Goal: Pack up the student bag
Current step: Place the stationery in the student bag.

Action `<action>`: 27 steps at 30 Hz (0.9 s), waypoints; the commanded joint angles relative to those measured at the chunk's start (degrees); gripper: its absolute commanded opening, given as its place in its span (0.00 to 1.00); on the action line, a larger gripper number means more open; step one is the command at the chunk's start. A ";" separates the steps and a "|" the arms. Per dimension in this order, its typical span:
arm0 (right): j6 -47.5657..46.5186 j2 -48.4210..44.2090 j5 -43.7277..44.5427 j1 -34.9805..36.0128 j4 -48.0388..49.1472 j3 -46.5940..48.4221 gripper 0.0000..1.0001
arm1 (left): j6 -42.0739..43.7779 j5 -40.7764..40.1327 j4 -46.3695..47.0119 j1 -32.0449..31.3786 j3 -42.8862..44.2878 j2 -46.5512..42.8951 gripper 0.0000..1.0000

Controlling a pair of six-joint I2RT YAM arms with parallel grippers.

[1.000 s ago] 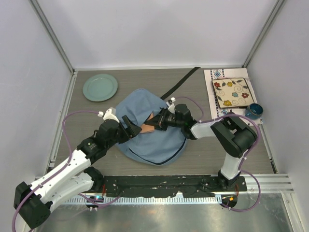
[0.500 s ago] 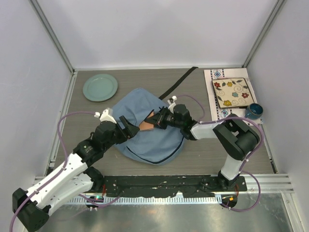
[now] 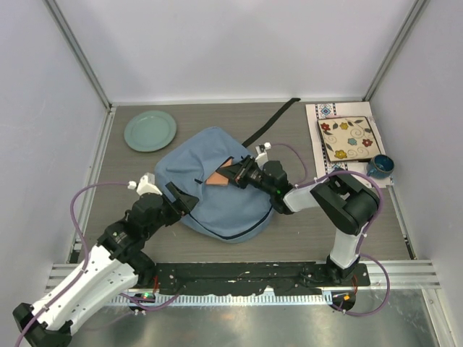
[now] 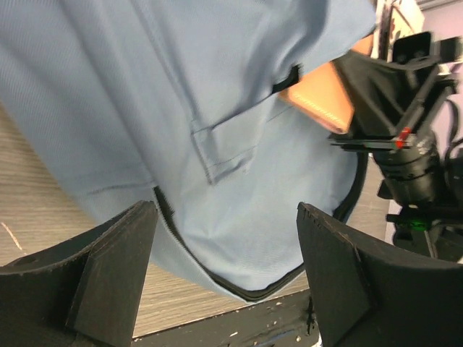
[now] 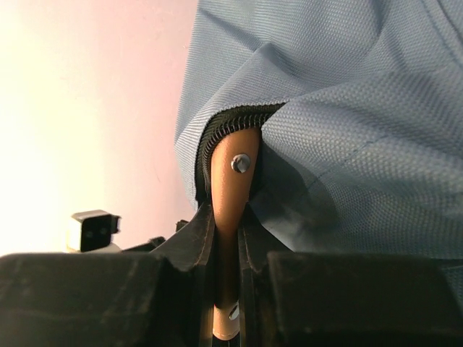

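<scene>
1. Since a second ago, the left arm has drawn back toward the near left corner, its left gripper (image 3: 185,200) leaving the middle of the student bag (image 3: 217,199) for the bag's left edge. The bag's cloth now spreads further left.
2. Top view: the bag lies in the middle of the table (image 3: 304,231), with its black strap (image 3: 271,123) trailing away behind it to the right. The right gripper (image 3: 235,174) reaches over the bag from the right, clenched on a flat brown piece (image 3: 218,178) at the bag's top. A green plate (image 3: 150,130) lies behind the bag to the left. A flowered tile (image 3: 349,139) and a blue cup (image 3: 379,166) sit well to the bag's right.
3. Left wrist view: the left gripper (image 4: 226,217) has its jaws spread wide with nothing between them. The bag (image 4: 145,87) lies just beyond, and the brown piece (image 4: 322,97) pokes out of the bag's slit.
4. Right wrist view: the right gripper (image 5: 228,246) pinches the brown piece (image 5: 230,195) edge-on. The tip of the piece sits in the bag's (image 5: 347,130) zipper opening (image 5: 231,123).
</scene>
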 commanded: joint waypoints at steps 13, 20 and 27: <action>-0.59 -4.25 8.43 1.95 11.05 -2.74 0.01 | -0.24 -5.61 9.38 -0.24 -3.01 10.76 0.74; 0.64 -1.88 6.59 3.01 11.40 -1.60 0.01 | 5.91 0.24 25.34 -0.15 -5.03 16.56 0.00; 1.61 2.86 4.56 4.68 7.80 4.45 0.01 | 8.73 8.18 34.52 -0.24 -6.79 18.33 0.00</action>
